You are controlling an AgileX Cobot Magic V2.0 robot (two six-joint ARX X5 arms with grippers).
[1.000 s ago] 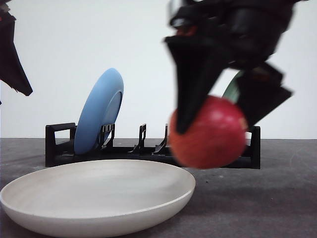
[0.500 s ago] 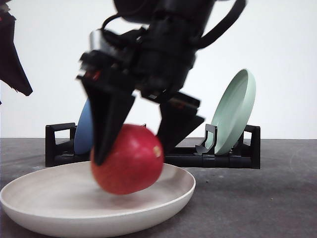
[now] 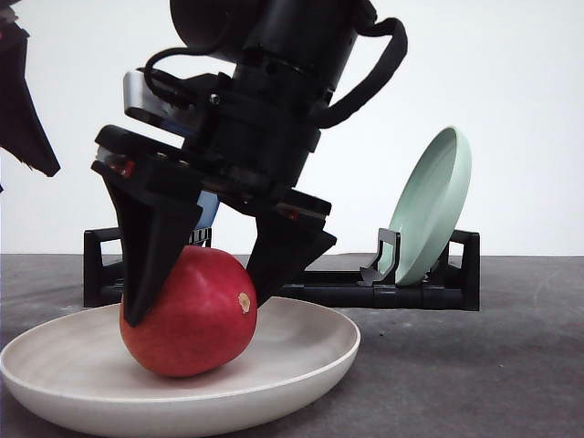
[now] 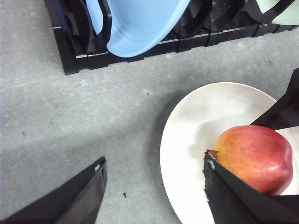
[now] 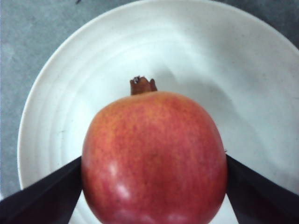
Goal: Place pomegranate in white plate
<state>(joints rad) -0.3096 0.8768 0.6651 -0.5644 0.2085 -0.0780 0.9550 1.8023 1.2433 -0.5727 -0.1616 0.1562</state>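
The pomegranate (image 3: 187, 315), red with an orange blush, sits low inside the white plate (image 3: 301, 365) at the front left of the table and appears to touch its floor. My right gripper (image 3: 196, 308) comes down from above and is shut on the fruit, one black finger on each side. From the right wrist, the pomegranate (image 5: 154, 156) is clamped in the right gripper (image 5: 154, 196) over the white plate (image 5: 233, 60). My left gripper (image 4: 154, 191) hangs open and empty beside the white plate (image 4: 196, 121), left of the pomegranate (image 4: 254, 156).
A black dish rack (image 3: 401, 292) stands behind the plate. It holds an upright pale green plate (image 3: 433, 205) at the right and a blue plate (image 4: 135, 18) at the left, mostly hidden by the right arm in the front view. Bare grey table lies right of the white plate.
My right gripper has carried the pomegranate leftward and down, from the air at the right to low inside the white plate. The left gripper has not moved.
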